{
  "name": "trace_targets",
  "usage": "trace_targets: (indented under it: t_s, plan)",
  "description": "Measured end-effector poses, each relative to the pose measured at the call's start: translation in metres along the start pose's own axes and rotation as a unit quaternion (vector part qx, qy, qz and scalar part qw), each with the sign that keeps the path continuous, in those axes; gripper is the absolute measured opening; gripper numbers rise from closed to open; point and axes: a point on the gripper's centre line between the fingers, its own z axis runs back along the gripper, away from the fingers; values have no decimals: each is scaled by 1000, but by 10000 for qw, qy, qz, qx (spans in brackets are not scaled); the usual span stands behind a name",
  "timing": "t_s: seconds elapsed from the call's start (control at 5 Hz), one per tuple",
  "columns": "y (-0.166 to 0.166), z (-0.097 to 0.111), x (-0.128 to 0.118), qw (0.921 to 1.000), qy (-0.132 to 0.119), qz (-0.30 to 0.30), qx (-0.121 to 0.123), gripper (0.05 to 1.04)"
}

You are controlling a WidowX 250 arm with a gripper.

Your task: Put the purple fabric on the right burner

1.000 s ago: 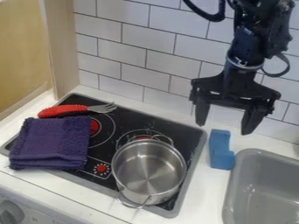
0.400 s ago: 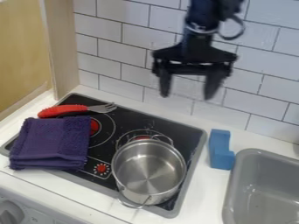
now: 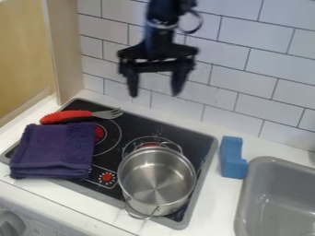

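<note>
Black two-finger gripper (image 3: 152,91): upper centre, wide, empty.
Folded purple cloth (image 3: 54,151): lower left, ungrasped; I must descend leftward.

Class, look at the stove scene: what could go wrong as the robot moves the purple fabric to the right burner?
The steel pot partly covers the right burner, so the fabric may land on it or tip it. The red-handled fork, right by the fabric's back edge, might get dragged along.
</note>
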Motion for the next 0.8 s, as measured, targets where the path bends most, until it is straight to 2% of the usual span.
trace_targets:
  t_s: [0.4, 0.6, 0.8]
  plan:
    - [51, -17, 13, 9962, 149, 811, 273, 999]
    - [66, -29, 4, 9944, 266, 966, 333, 999]
    - [73, -23, -9, 9942, 211, 1040, 181, 999]
